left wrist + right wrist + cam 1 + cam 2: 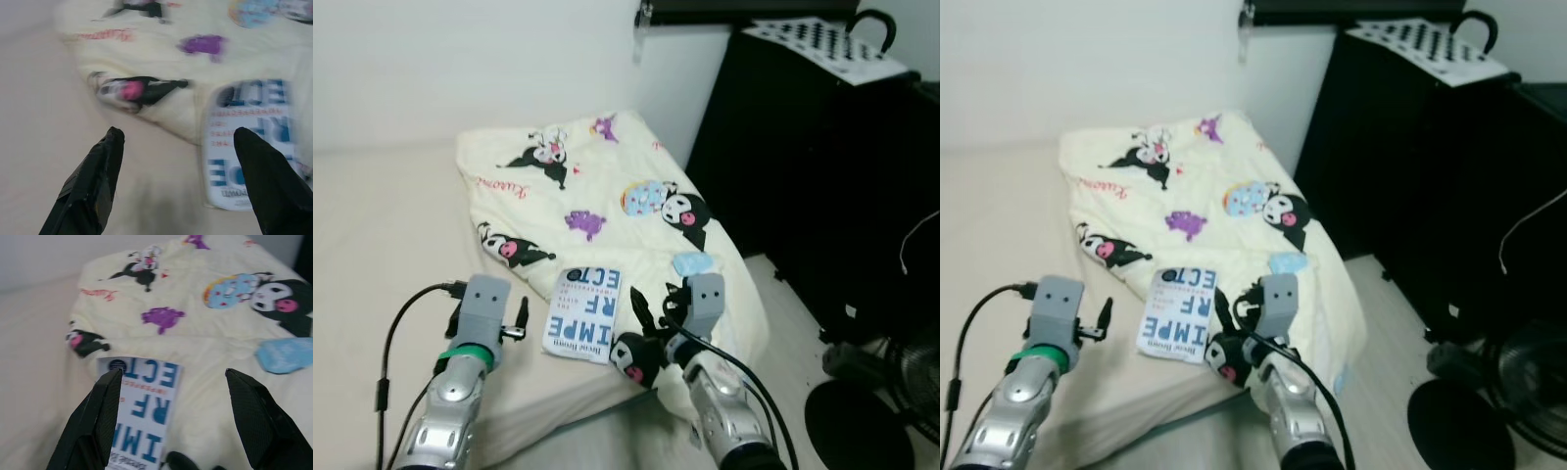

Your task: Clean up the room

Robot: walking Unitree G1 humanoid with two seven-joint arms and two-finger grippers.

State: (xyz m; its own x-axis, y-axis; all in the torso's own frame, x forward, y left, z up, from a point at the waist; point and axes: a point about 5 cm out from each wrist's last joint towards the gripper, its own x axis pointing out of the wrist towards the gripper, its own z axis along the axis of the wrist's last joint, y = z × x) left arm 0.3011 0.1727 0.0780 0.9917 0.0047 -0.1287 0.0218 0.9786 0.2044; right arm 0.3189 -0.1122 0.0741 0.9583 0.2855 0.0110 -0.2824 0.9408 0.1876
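A white book (582, 313) with large blue lettering lies flat on a cream cartoon-print blanket (597, 211) near the foot of the bed (372, 225), low and centre in the head views. The right gripper (171, 421) hovers just short of it, jaws wide apart; the left gripper (181, 181) hangs over the bare sheet beside the book, jaws likewise spread. The book looks thin, light and stiff, with a possibly slick cover; resting on soft bedding, it would likely sink under pressure, so an exposed long edge seems the best hold. A black cabinet (822, 166) fills the upper right.
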